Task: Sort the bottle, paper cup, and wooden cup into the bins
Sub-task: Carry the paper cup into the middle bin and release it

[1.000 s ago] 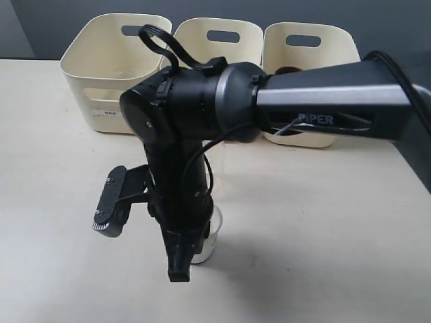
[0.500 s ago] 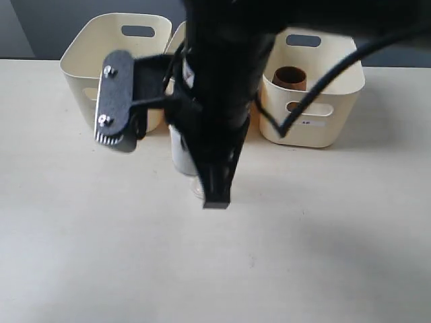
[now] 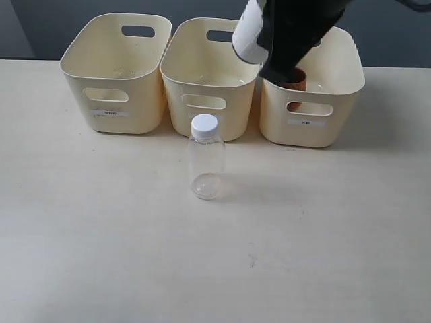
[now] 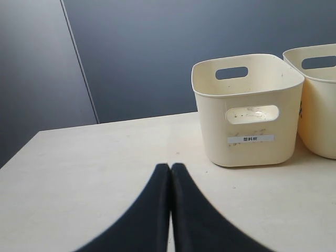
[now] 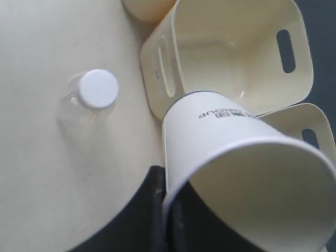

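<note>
White paper cup (image 3: pixel 248 33) hangs above middle bin (image 3: pixel 209 86), near its rim; bottle (image 3: pixel 205 158) apart.

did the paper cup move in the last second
Yes. The paper cup was on the table in front of the bottle; now it is lifted up and back, tilted over the middle bin, in the right gripper.

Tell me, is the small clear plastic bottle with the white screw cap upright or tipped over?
Upright: the small clear plastic bottle stands on its base on the table, white cap on top.
</note>
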`<state>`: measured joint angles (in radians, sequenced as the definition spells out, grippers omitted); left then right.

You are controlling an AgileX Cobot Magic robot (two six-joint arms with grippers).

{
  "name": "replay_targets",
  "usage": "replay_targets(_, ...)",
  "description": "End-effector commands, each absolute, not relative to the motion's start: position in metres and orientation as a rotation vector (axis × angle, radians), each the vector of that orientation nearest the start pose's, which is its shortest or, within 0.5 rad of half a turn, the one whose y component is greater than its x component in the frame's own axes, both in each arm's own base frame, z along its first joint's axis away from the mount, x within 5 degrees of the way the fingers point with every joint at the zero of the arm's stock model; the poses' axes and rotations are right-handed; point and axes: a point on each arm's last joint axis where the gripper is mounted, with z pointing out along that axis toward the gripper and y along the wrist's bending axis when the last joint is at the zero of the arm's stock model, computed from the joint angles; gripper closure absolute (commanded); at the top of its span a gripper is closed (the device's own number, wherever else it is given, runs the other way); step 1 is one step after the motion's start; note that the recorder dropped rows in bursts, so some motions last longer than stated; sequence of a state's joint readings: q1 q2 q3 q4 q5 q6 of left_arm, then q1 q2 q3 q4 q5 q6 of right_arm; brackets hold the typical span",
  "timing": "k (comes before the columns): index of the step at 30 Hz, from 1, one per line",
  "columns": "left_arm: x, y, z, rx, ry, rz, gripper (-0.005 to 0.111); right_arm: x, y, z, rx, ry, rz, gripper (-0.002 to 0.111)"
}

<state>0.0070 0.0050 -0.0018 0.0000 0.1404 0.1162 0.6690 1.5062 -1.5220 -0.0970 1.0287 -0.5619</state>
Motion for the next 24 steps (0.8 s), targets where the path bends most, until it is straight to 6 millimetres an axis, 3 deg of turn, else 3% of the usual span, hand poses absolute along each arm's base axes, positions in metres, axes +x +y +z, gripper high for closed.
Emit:
replay_targets(1, 0.056, 0.000, 0.201, 0.087, 1.617, 0.094, 0.107, 0.287, 0.193, 0.385, -1.216, 1.955, 0.089, 0.109)
replay_targets(8, 0.056, 0.000, 0.201, 0.087, 1.617, 0.094, 0.107, 0.347, 0.206, 0.332, -1.122, 1.967, 0.069, 0.109)
replay_targets(11, 0.056, 0.000, 0.201, 0.087, 1.617, 0.094, 0.107, 0.374, 0.197, 0.323, -1.067, 2.043, 0.081, 0.109)
replay_targets(15, 0.056, 0.000, 0.201, 0.087, 1.617, 0.094, 0.107, 0.402, 0.202, 0.317, -1.106, 2.088, 0.073, 0.109)
replay_targets(24, 0.056, 0.000, 0.201, 0.087, 1.617, 0.094, 0.107, 0.445, 0.214, 0.290, -1.223, 2.218, 0.080, 0.109)
